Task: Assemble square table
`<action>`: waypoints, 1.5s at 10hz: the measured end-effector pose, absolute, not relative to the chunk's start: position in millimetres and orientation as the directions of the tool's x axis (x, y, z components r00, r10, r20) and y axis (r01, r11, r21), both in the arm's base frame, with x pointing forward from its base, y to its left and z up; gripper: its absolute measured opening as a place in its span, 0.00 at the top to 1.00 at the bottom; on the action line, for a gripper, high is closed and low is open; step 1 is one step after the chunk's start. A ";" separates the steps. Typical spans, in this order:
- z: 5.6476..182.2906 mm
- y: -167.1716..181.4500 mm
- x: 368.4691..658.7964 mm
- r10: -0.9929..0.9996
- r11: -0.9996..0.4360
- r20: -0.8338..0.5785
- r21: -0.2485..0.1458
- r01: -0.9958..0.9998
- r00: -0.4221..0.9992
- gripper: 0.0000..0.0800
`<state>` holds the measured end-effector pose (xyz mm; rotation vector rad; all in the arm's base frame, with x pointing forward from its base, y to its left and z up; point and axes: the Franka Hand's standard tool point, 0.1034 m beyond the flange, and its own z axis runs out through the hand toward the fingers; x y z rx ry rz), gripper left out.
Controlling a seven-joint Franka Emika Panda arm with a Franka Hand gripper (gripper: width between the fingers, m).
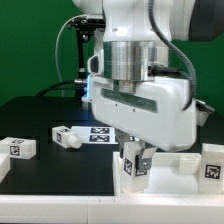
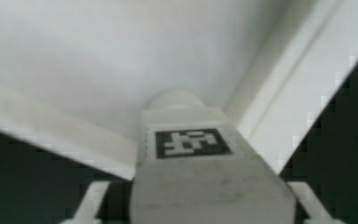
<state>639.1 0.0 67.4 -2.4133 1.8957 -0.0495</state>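
The arm (image 1: 140, 60) stood approx. vertical in the middle of the ext. view, w/ the wrist pointing straight down and its wide white body hiding much of what was behind. At its lower end the gripper (image 1: 137, 162) was clenched on the held leg (image 1: 131, 166), a short white block w/ a black-and-white tag on the side. The block was upright, its lower end at the near-left part of the table top (image 1: 185, 172). Whether it was touching the tray floor or just above it, I could not tell. In the wrist view the gripper (image 2: 197, 205) looked down along the same held leg (image 2: 194, 185). Its tag (image 2: 190, 142) faced the camera, and one of the fingers (image 2: 96, 200) showed on each side of the block. Behind it there was the pale inside of the table top (image 2: 105, 60), and the raised rim (image 2: 291, 80) ran at an angle close beside the leg's tip. The table top lay on the black table (image 1: 50, 175), toward the ext. view's right. At its right end the standing leg (image 1: 212, 162) was upright, but the socket under it was not visible. The lying leg (image 1: 67, 136) rested on its side on the black table, just beside the marker board (image 1: 100, 132). The far leg (image 1: 20, 147) sat well apart, at the ext. view's left edge.
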 end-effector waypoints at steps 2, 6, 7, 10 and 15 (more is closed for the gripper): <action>66.8 0.1 638.8 -0.996 0.062 -0.065 -0.082 -0.995 -0.057 0.64; 66.8 1.9 638.6 -0.973 -0.231 -0.005 -0.082 -0.970 0.232 0.37; 67.2 4.8 639.3 -0.919 -0.394 0.016 -0.087 -0.915 0.394 0.37; 64.4 5.7 636.3 -0.786 -0.618 0.043 -0.078 -0.782 0.617 0.20; 65.4 2.7 639.7 -0.400 -0.917 0.095 -0.024 -0.399 0.912 0.29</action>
